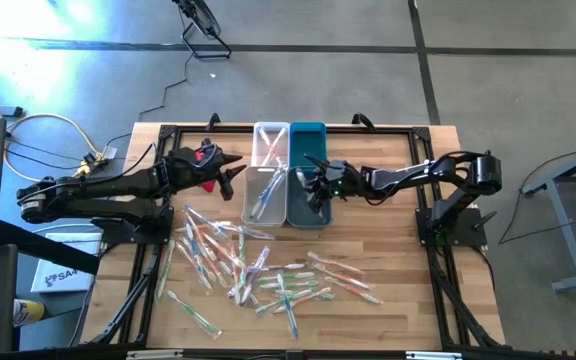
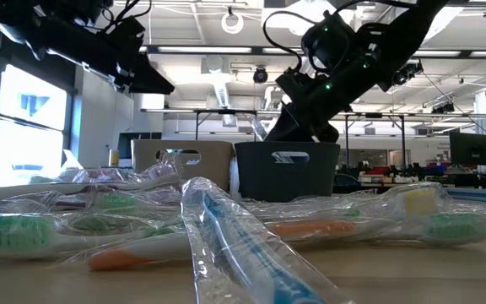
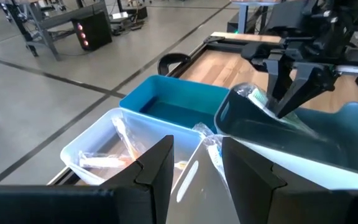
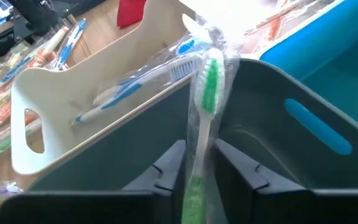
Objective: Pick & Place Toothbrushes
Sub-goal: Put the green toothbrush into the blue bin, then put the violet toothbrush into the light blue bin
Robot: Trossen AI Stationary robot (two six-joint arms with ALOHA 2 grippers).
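Observation:
Many wrapped toothbrushes (image 1: 258, 270) lie scattered on the wooden table's near half. Behind them stand a white bin (image 1: 262, 196) and a dark bin (image 1: 306, 205) side by side. My right gripper (image 1: 316, 193) hangs over the dark bin (image 4: 260, 149), shut on a green toothbrush (image 4: 207, 93) in a clear wrapper. A blue toothbrush (image 4: 129, 90) lies in the white bin (image 4: 55, 106). My left gripper (image 3: 194, 180) waits open, with nothing between its fingers, above the left side of the bins (image 1: 236, 178). My right gripper has the green toothbrush's handle (image 4: 197, 183) between its two fingers, which stand only a little apart. The fingers slant down from the table's right and lie across the brush. The bristle end (image 4: 211, 74) sticks out ahead of them, above the wall between the white and dark bins.
Two more bins stand behind: a clear one (image 1: 270, 142) with several toothbrushes and a blue one (image 1: 307, 142). A red object (image 1: 205, 156) sits by my left arm. Black frame rails (image 1: 438, 250) run along the table's sides.

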